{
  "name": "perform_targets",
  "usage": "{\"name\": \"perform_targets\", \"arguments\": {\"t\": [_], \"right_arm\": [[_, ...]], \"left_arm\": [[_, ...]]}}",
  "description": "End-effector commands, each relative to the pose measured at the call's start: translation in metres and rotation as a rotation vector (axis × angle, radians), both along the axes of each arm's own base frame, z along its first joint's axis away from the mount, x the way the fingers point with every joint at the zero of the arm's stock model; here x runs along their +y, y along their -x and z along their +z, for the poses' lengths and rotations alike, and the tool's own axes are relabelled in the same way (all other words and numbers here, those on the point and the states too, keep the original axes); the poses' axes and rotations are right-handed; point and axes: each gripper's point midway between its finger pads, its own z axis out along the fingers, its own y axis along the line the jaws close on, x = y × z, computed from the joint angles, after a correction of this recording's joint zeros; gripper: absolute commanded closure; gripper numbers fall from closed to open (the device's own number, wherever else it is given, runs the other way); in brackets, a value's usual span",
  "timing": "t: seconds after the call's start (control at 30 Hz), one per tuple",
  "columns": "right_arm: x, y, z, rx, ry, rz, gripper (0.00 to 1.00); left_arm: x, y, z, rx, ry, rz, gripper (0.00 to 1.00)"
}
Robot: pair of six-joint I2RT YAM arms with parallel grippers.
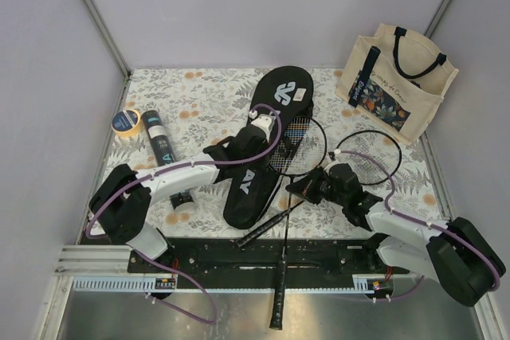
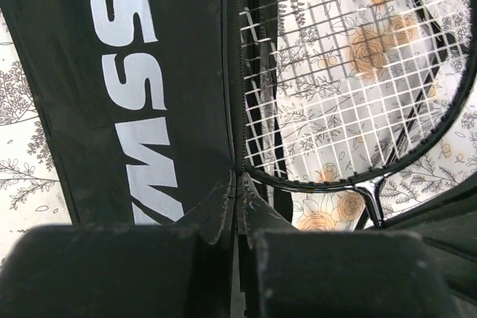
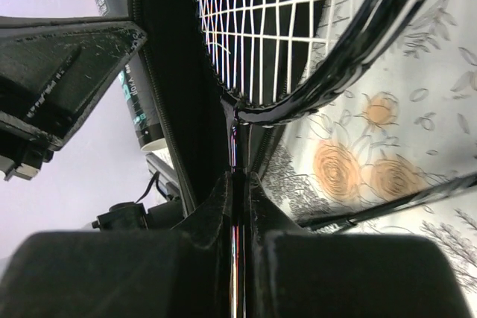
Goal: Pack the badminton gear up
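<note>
The long black racket bag [image 1: 253,169] lies in the middle of the table. My left gripper [image 1: 263,119] [image 2: 238,184] is shut on the bag's zipper edge [image 2: 232,109]. One black racket [image 1: 299,145] has its head [image 2: 358,72] at the bag's open side, and its handle points toward the near edge. My right gripper [image 1: 296,187] [image 3: 238,180] is shut on this racket's thin shaft, just below the head [image 3: 261,35]. A second racket [image 1: 370,157] lies to the right, its shaft [image 3: 387,206] running under my right arm. The black tube [image 1: 162,145] [image 3: 141,102] lies at the left, partly under my left arm.
A cream tote bag [image 1: 398,81] stands at the back right corner. A yellow-rimmed tape roll [image 1: 126,121] lies at the left edge beside the tube. Grey walls close in the table on three sides.
</note>
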Motion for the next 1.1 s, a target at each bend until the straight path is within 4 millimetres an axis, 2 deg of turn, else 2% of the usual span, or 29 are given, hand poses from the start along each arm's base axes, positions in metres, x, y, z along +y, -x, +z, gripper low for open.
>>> {"name": "perform_targets", "arguments": {"t": [0.0, 0.2, 0.33, 0.6, 0.77, 0.93, 1.07], "right_arm": [[0.026, -0.014, 0.047, -0.109, -0.120, 0.071, 1.00], [0.034, -0.024, 0.049, -0.124, -0.138, 0.078, 1.00], [0.041, -0.046, 0.050, -0.167, -0.064, 0.078, 1.00], [0.046, -0.086, 0.059, -0.201, -0.050, -0.009, 1.00], [0.055, -0.105, 0.062, -0.211, -0.052, -0.016, 1.00], [0.061, -0.113, 0.051, -0.186, -0.044, 0.023, 1.00], [0.072, -0.098, 0.046, -0.165, -0.081, 0.137, 1.00]], "left_arm": [[-0.006, -0.002, 0.031, -0.093, 0.070, -0.047, 1.00], [-0.002, 0.003, 0.043, -0.129, 0.080, -0.081, 1.00], [0.001, 0.011, 0.043, -0.122, 0.092, -0.098, 1.00], [0.007, 0.034, 0.037, -0.062, 0.167, -0.097, 1.00], [0.003, 0.045, 0.044, -0.057, 0.251, -0.128, 1.00], [0.003, 0.047, 0.050, -0.079, 0.250, -0.155, 1.00], [0.007, 0.046, 0.050, -0.102, 0.224, -0.166, 1.00]]}}
